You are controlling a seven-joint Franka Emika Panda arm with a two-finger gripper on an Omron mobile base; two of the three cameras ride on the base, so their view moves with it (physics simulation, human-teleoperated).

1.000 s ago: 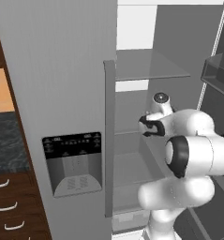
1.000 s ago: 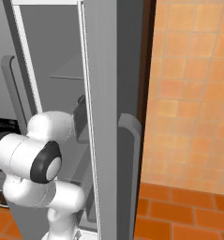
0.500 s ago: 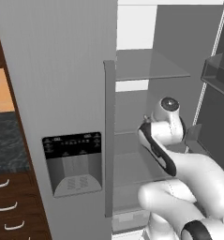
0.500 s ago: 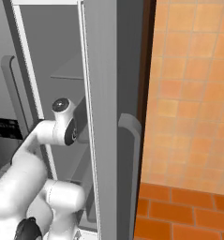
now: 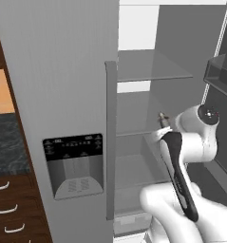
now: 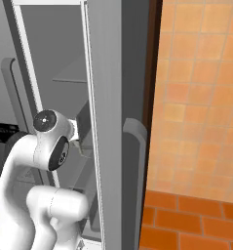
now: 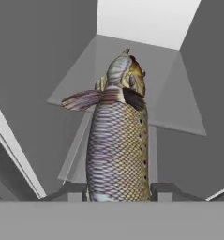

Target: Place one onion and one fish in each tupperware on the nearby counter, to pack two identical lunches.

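1 fish (image 7: 118, 140) sits between the 2 dark fingertips (image 7: 162, 191) of the gripper (image 7: 118, 192), clamped around its middle, head pointing away toward the back of the open fridge (image 5: 153, 95). Scaly grey-gold body, fin sticking out to 1 side. Fish hangs over a glass shelf (image 7: 174, 108), not touching it. From the left base camera, the white arm (image 5: 186, 156) reaches into the fridge compartment beside the closed door with the dispenser (image 5: 74, 163). Counter (image 5: 5, 147) edge at far left, well apart from the fish.

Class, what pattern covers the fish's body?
Silvery-brown scales in a net-like pattern on the fish, clearest in the hand view.
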